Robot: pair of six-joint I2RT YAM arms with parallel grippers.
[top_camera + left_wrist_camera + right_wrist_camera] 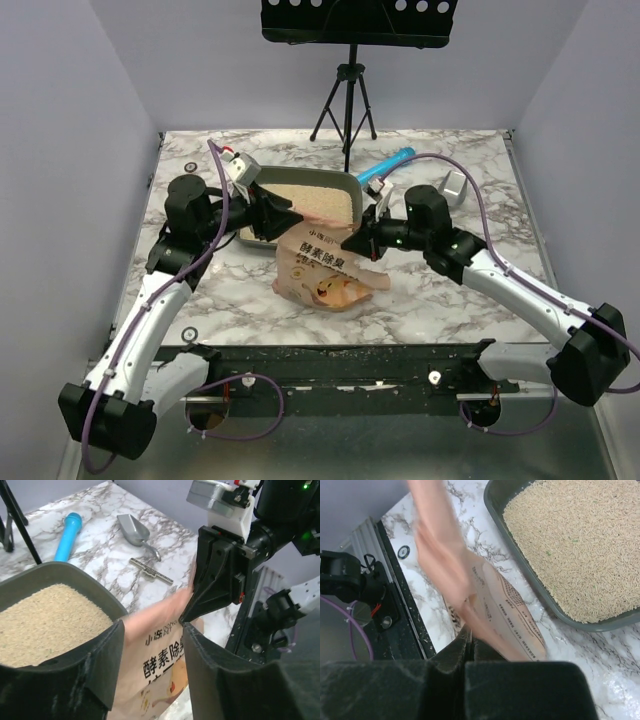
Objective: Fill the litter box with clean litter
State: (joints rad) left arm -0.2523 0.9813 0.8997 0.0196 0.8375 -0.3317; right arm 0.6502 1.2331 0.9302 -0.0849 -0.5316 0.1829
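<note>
The dark grey-green litter box sits at the table's middle back, and pale beige litter covers its floor. It also shows in the left wrist view and the right wrist view. An orange-pink printed bag lies in front of the box's near rim. My right gripper is shut on the bag's upper edge. My left gripper is open, its fingers on either side of the bag next to the box's near corner.
A blue tube and a silver scoop lie behind and right of the box. A thin metal strip lies near the scoop. A tripod stand stands at the back. A black rail runs along the near edge.
</note>
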